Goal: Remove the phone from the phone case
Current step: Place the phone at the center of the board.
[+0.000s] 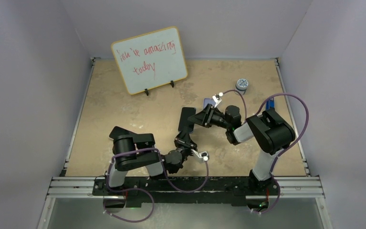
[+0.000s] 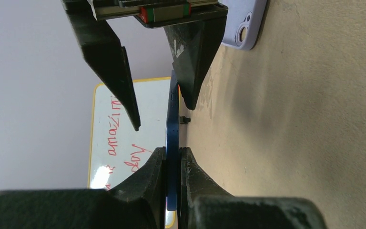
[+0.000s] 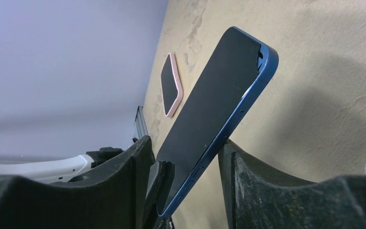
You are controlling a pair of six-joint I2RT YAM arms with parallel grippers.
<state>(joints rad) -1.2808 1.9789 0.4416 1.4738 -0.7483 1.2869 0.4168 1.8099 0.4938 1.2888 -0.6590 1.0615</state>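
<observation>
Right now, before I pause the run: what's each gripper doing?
Left gripper: closed on the phone.
Right gripper: open, fingers either side of the phone's other end.

Left arm (image 1: 132,151), right arm (image 1: 269,131): matte black boxy joints, pale grey links | cables (image 1: 301,114): purple, looping | left claw (image 2: 172,149): black wedge fingers (image 2: 138,191), scuffed | right claw (image 2: 162,117): same wedges, red-and-green strip at finger root

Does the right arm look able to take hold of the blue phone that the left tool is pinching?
Probably yes. The phone stands between the open fingers of the right tool. The left tool pinches only its near end, so nothing seems to block the grip.
</observation>
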